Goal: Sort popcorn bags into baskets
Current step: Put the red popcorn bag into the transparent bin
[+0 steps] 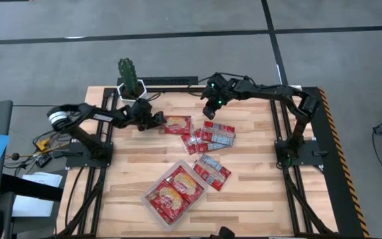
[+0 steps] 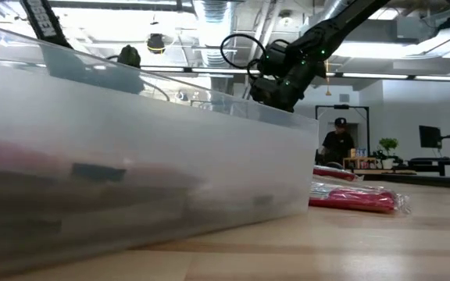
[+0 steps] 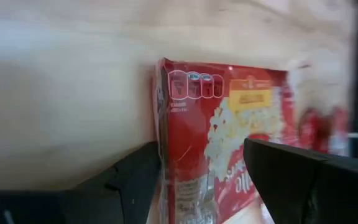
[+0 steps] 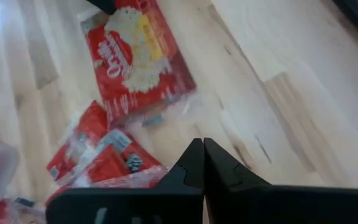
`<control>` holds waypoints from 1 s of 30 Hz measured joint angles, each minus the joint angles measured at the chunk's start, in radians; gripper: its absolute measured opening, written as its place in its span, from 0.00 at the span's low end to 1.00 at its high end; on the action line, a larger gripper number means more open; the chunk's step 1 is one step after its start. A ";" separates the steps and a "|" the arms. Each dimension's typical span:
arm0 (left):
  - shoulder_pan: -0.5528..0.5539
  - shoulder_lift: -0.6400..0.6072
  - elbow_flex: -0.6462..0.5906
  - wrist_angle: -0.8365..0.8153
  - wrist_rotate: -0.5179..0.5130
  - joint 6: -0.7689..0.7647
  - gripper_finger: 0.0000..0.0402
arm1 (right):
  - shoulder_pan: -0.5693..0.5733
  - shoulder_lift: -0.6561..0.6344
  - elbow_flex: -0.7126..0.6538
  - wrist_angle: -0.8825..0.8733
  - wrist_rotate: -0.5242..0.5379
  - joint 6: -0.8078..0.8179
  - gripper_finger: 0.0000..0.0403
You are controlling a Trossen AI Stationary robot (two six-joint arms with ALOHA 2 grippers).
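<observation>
My left gripper (image 1: 159, 120), fingers apart, straddles one end of a popcorn bag (image 1: 178, 124) lying flat near the table's far edge, its length running left to right. My right gripper (image 1: 210, 110) hangs shut nearby; the basket (image 1: 150, 202) lies well apart.
</observation>
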 joint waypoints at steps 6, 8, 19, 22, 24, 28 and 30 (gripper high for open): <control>0.001 0.094 0.002 0.116 0.052 -0.027 0.57 | 0.010 0.036 0.001 -0.011 0.050 0.000 0.07; 0.000 0.095 0.002 0.116 0.047 -0.026 0.56 | 0.011 0.072 0.001 -0.004 0.051 0.000 0.06; -0.011 0.094 0.038 0.113 0.054 -0.042 0.48 | 0.056 0.247 0.019 0.060 0.058 0.003 0.05; -0.015 0.095 0.042 0.113 0.049 -0.043 0.48 | 0.080 0.279 0.059 0.036 0.064 -0.004 0.06; -0.015 0.095 0.042 0.113 0.049 -0.047 0.48 | 0.093 0.297 0.093 0.035 0.064 -0.009 0.06; -0.015 0.095 0.042 0.113 0.048 -0.051 0.48 | 0.114 0.346 0.159 0.060 0.059 -0.028 0.03; -0.015 0.095 0.042 0.114 0.049 -0.052 0.48 | 0.117 0.359 0.179 0.051 0.061 -0.027 0.03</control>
